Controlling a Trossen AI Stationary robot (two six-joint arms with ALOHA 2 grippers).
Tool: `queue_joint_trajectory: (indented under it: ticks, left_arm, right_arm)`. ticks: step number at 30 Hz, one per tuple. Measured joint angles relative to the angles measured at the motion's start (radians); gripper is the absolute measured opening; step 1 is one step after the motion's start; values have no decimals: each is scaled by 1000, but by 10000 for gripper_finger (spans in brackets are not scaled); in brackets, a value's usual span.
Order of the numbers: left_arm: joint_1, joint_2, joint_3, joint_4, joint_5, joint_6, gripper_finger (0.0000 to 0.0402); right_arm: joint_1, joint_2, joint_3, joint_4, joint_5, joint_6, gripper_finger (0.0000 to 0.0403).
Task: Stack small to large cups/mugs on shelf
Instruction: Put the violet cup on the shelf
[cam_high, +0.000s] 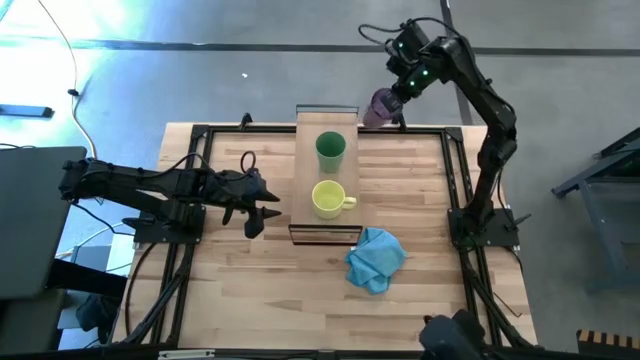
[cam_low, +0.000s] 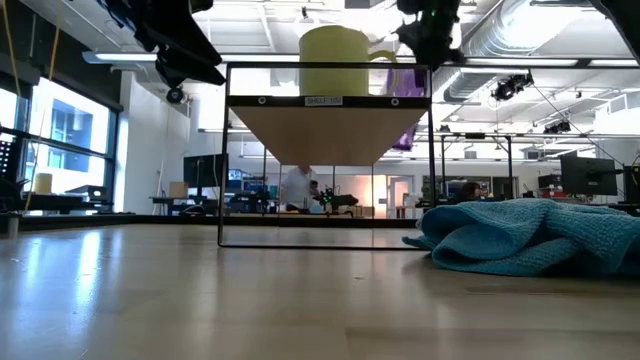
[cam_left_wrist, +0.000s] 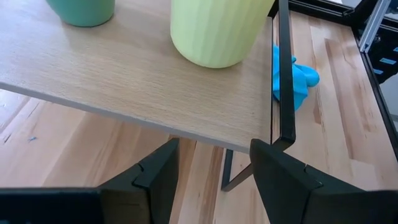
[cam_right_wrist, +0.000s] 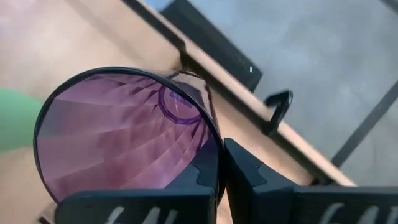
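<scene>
The shelf (cam_high: 310, 120) stands mid-table, a light board on a dark frame. On it the green cup (cam_high: 331, 150) stands on its base toward the far end, and the yellow mug (cam_high: 328, 198) toward the near end, handle pointing right. My right gripper (cam_high: 390, 98) is shut on the purple tumbler (cam_high: 380, 106) just off the shelf's far right corner. My left gripper (cam_high: 255, 207) is open and hovers left of the shelf's near end. In the left wrist view its fingers (cam_left_wrist: 155, 177) face the board's edge (cam_left_wrist: 124, 81) below the mug (cam_left_wrist: 214, 31). My right gripper holds the purple tumbler by its rim (cam_right_wrist: 214, 146), one finger inside the mouth and one outside. The tumbler is tilted, its mouth toward the wrist camera and its base (cam_right_wrist: 180, 102) pointing away. In the low view the tumbler (cam_low: 404, 140) hangs well above the tabletop.
A crumpled blue cloth (cam_high: 375, 258) lies on the table right of the shelf's near end, and it looms large in the low view (cam_low: 530, 235). Dark frame rails (cam_high: 455, 170) border the table's sides. Bare tabletop lies left of the shelf and along the near edge.
</scene>
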Motion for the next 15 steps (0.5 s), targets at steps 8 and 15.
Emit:
queue_joint_trajectory:
  ticks: [8, 15]
  left_arm:
    - [0, 0, 0, 1, 0, 1, 184]
    - [0, 0, 0, 22, 0, -2, 184]
  right_arm:
    - [-34, -54, -285, -2, 11, -26, 0]
    - [-53, -129, -447, 12, 8, -56, 0]
